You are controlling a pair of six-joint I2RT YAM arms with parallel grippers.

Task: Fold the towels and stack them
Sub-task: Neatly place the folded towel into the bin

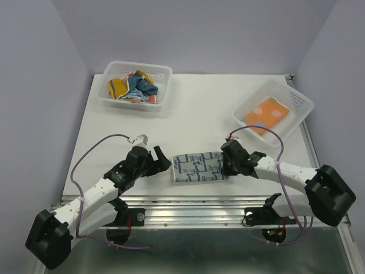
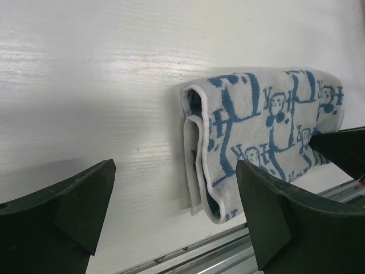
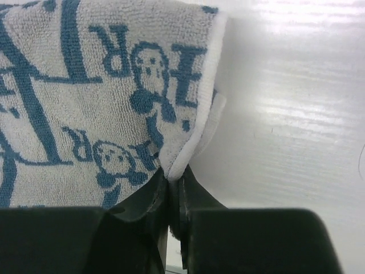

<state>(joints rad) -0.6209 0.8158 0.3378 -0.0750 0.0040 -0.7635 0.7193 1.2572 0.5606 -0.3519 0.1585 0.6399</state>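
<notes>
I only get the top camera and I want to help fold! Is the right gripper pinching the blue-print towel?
Observer: Yes. The right wrist view shows the right gripper shut on a corner of the white towel with blue print.
Operator: And the left one?
Observer: The left gripper is open, gripping nothing.
Operator: Is the towel folded?
Observer: Yes, the left wrist view shows doubled layers at its end.

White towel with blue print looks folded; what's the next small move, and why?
Probably lift the white towel with the right gripper, shut on its corner, toward the basket holding the folded orange dotted towel; the left gripper stands open beside it.
</notes>
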